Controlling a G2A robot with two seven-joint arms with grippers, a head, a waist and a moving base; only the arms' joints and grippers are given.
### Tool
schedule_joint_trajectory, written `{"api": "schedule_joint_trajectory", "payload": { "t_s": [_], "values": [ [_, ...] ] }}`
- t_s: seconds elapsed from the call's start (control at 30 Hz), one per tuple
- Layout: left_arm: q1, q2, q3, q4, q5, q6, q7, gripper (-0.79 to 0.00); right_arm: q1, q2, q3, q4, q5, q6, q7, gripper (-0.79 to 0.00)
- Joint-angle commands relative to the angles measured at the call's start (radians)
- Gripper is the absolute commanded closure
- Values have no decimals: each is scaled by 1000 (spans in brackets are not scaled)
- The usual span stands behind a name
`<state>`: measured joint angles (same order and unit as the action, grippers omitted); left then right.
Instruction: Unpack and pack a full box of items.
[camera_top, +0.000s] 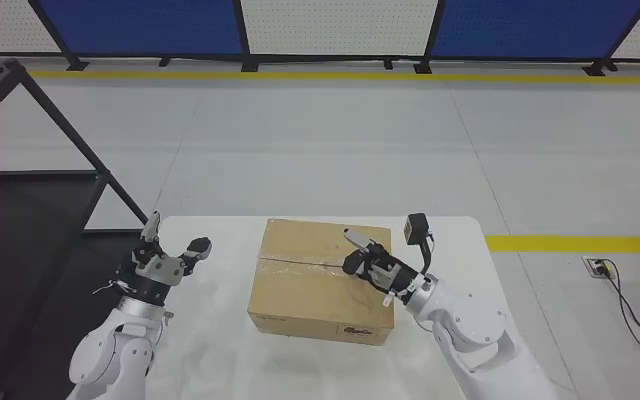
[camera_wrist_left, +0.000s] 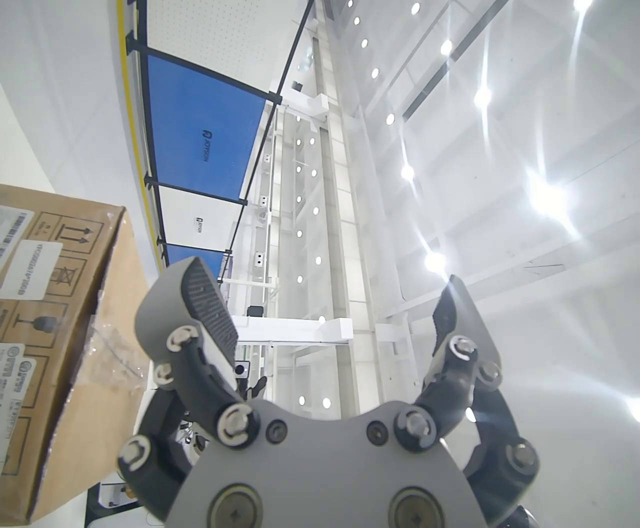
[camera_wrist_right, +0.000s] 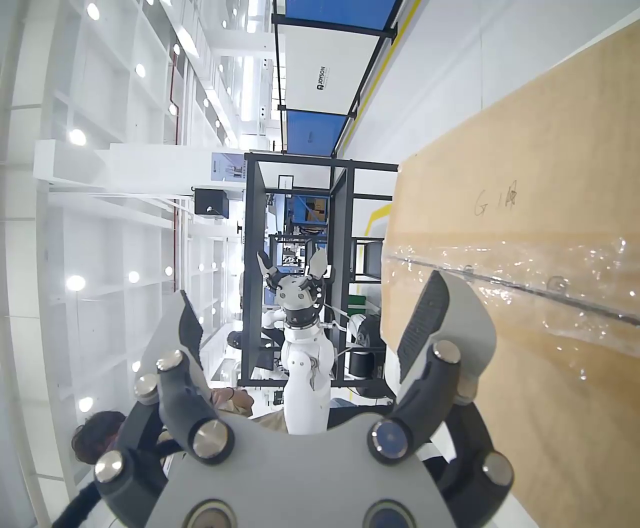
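Right claw (camera_top: 352, 250) splayed, over taped box (camera_top: 310, 295)

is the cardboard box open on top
No, the cardboard box has its top flaps lying flat and closed, with clear tape running along the seam between them.

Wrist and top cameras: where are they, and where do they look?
Top view: above the arms, looking down at table and box; left gripper and right gripper show.
Left wrist view: on the left arm, facing the ceiling; open left gripper shows.
Right wrist view: on the right arm, facing along the box's top; open right gripper shows.
All share the box.
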<state>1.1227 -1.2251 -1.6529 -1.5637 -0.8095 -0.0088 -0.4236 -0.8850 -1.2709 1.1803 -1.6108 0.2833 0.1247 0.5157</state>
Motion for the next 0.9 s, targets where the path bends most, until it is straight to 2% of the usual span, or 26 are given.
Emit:
{"api": "schedule_joint_trajectory", "payload": {
  "t_s": [0.0, 0.13, 0.23, 0.4, 0.67, 0.87],
  "values": [
    [0, 0, 0, 0, 0, 0, 0, -785, 2, -1, -29, -10, -42, 7, 2, -785],
    [2, -3, -2, -10, -14, -15, 47, -785, 89, -33, -169, 23, -52, 41, -18, -785],
    [-6, -9, -9, 5, -48, -54, 143, -785, 173, -66, -270, 101, -38, 55, -51, -785],
    [3, -15, -51, 23, -113, -116, 242, -785, 295, -133, -398, 258, 53, 45, -112, -785],
    [18, -18, -76, 17, -146, -135, 273, -785, 400, -220, -472, 459, 166, -23, -242, -785],
    [18, -18, -76, 17, -146, -135, 273, -785, 436, -263, -505, 556, 186, -45, -245, -785]
  ]
}}
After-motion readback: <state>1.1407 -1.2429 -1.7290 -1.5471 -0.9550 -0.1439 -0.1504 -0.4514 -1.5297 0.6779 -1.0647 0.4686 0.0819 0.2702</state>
